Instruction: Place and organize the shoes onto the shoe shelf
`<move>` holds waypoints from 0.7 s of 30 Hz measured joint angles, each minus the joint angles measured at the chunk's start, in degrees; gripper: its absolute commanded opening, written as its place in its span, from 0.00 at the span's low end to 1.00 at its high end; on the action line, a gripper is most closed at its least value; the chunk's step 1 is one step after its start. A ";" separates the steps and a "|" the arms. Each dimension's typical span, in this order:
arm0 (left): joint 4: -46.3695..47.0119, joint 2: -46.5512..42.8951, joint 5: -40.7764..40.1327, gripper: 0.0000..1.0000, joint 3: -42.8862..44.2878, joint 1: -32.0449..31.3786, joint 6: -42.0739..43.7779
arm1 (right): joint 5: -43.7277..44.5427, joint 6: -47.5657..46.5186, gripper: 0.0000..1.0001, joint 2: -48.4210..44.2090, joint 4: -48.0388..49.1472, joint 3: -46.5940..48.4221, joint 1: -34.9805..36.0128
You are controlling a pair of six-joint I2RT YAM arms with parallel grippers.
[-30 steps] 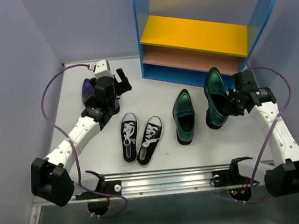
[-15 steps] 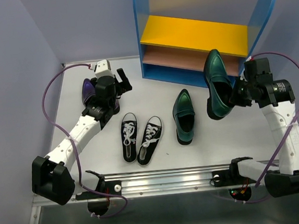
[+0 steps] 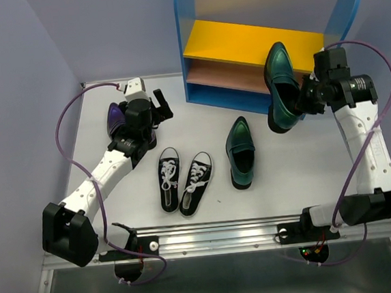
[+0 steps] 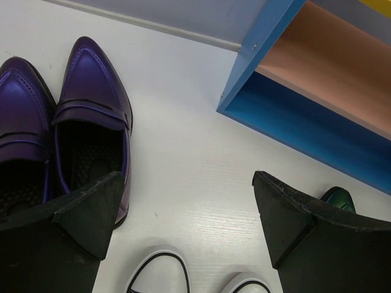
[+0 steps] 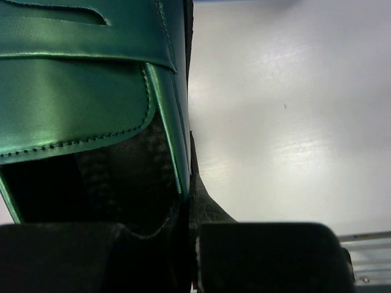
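My right gripper is shut on the side wall of a glossy green loafer and holds it in the air in front of the shoe shelf, toe toward the shelf. The same loafer fills the right wrist view. The other green loafer lies on the table. The black sneakers lie side by side near the middle. My left gripper is open and empty beside the purple shoes, which lie at the left.
The shelf's tan middle board and blue base show in the left wrist view. A metal rail runs along the table's near edge. Walls close in the left and back.
My right gripper has lifted the green loafer off the table and carried it up and back toward the shelf. The left arm has not moved.
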 measured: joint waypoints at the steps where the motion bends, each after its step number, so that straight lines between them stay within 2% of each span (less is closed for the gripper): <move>1: 0.02 0.00 0.00 0.99 0.00 0.00 0.00 | 0.50 -0.04 0.01 1.66 0.00 1.66 0.00; 21: -0.04 0.07 -0.02 0.99 0.00 0.00 0.02 | 15.65 -1.27 0.01 26.45 -1.01 37.79 0.00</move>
